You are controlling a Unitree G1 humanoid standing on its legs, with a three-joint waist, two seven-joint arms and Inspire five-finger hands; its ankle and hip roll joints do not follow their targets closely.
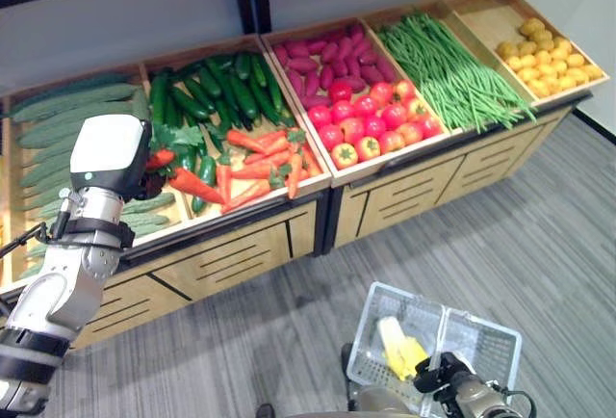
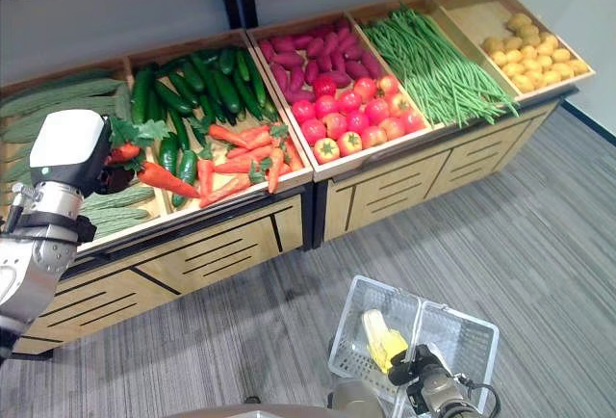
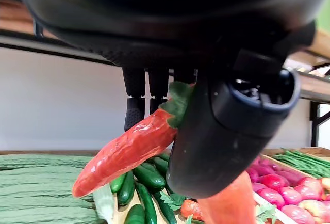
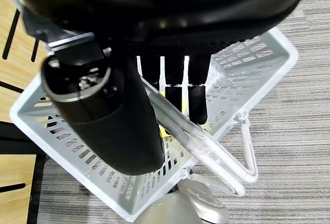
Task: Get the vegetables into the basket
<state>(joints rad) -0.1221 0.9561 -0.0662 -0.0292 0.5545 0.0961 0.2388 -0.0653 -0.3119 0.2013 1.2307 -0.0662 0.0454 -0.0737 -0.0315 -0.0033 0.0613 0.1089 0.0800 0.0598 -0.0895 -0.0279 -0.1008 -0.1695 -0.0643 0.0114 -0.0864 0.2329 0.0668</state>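
Orange and bumpy, a carrot point(image 3: 131, 149) sits in your left hand point(image 3: 227, 126), pinched between the thumb and the curled fingers point(image 3: 135, 111), with its green top up by the thumb. From the head views, that hand point(image 1: 144, 179) is up over the front of the carrot bin point(image 1: 252, 169), so the carrot looks lifted clear of the pile. Beside the carrots lie dark cucumbers point(image 1: 226, 91), and further along the wooden stand point(image 1: 385, 208) are tomatoes point(image 1: 371, 121), purple sweet potatoes point(image 1: 322, 57), green beans point(image 1: 448, 71) and small yellow potatoes point(image 1: 544, 52).

Your right hand point(image 4: 111, 115) has its fingers curled round the clear handle point(image 4: 201, 141) of the white basket point(image 4: 247, 74). The basket point(image 1: 472, 341) hangs low over the grey floor point(image 1: 539, 235), well apart from the stand and off to your right. Something yellow point(image 1: 399, 346) already lies inside it.

So the picking-up part looks done for this carrot, and the carrying part comes next. You would need to swing the left hand away from the bin, down and across to the basket. Keep the pinch tight, because the carrot is long and could tip. Hold the basket steady and level so the mouth stays open to you, then let go once the carrot is over the middle.
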